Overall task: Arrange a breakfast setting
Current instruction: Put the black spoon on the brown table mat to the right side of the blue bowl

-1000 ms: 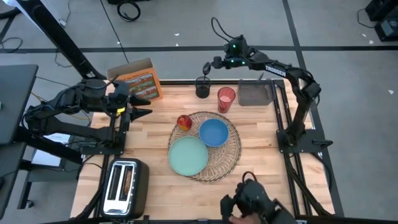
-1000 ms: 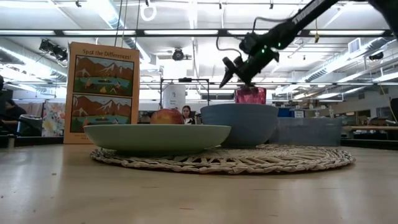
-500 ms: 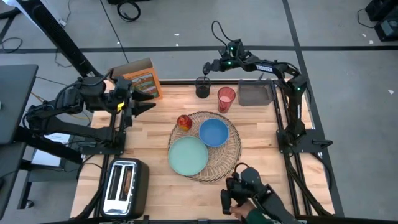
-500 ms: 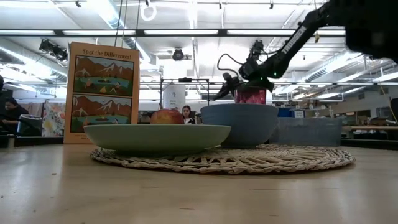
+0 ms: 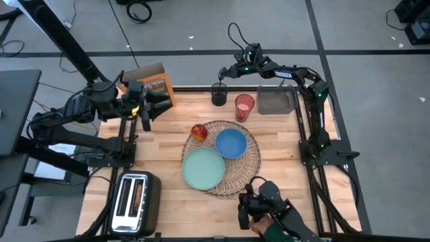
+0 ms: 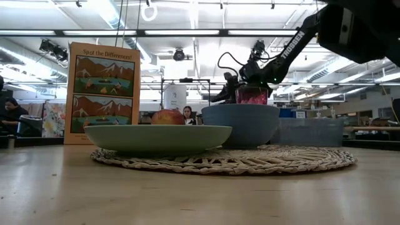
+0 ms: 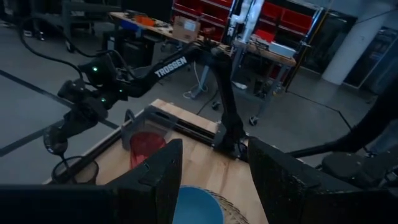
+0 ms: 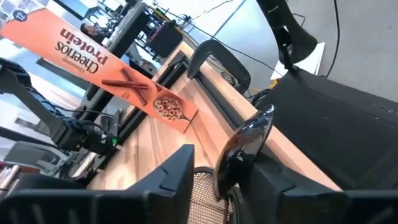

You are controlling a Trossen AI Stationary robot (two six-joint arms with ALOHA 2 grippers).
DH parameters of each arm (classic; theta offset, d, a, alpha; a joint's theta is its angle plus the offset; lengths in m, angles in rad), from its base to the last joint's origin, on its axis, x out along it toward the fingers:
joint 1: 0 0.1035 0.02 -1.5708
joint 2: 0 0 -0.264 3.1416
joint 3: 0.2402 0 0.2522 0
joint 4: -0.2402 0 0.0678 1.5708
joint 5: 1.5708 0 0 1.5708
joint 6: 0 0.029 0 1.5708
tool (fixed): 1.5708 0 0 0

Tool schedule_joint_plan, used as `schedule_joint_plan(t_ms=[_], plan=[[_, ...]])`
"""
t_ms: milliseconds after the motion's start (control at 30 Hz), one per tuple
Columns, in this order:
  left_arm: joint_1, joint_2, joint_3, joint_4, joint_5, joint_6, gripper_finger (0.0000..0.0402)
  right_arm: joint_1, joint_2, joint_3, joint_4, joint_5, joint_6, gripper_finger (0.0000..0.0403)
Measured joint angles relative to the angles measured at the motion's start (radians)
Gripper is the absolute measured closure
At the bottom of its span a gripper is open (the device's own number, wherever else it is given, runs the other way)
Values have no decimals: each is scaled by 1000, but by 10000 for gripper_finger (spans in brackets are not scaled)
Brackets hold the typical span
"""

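Observation:
A pale teal plate (image 5: 203, 168) and a blue bowl (image 5: 230, 142) sit on the round wicker placemat (image 5: 250, 171). A red apple (image 5: 199, 132) rests at the placemat's far left rim. A red cup (image 5: 244, 107) stands behind the placemat. The orange cereal box (image 5: 151, 86) stands at the far left. My right gripper (image 5: 227, 72) is closing on a dark spoon (image 8: 245, 143) just above a dark mesh cup (image 5: 219, 95) at the far edge. My left gripper (image 5: 153, 107) is open and empty, right beside the cereal box. My right gripper has the spoon between its two fingers (image 8: 177, 180). The spoon's bowl end (image 8: 252, 127) sticks out past the fingertips, clear of the table and over the mesh cup's rim (image 8: 208, 186). The fingers are near the spoon's bowl end, and its handle runs down into the mesh cup.
A grey tray (image 5: 275, 102) lies at the far right corner and a silver toaster (image 5: 134, 202) at the near left. A person's hand with a dark device (image 5: 265, 212) is at the near edge. Bare wood lies left and right of the placemat.
My right gripper has come down to the spoon in the mesh cup, its arm folding in toward the far edge. My left gripper has gone toward the far edge, closer to the cereal box, staying open.

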Motion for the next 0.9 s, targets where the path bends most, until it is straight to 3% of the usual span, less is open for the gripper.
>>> schedule_joint_plan(t_ms=[433,900], plan=[[0,-1,0,1,-24,1,214,8,-6,1,16,-13,-44,385],[0,-1,0,-1,-31,3,214,7,-8,0,123,-34,-21,392]])
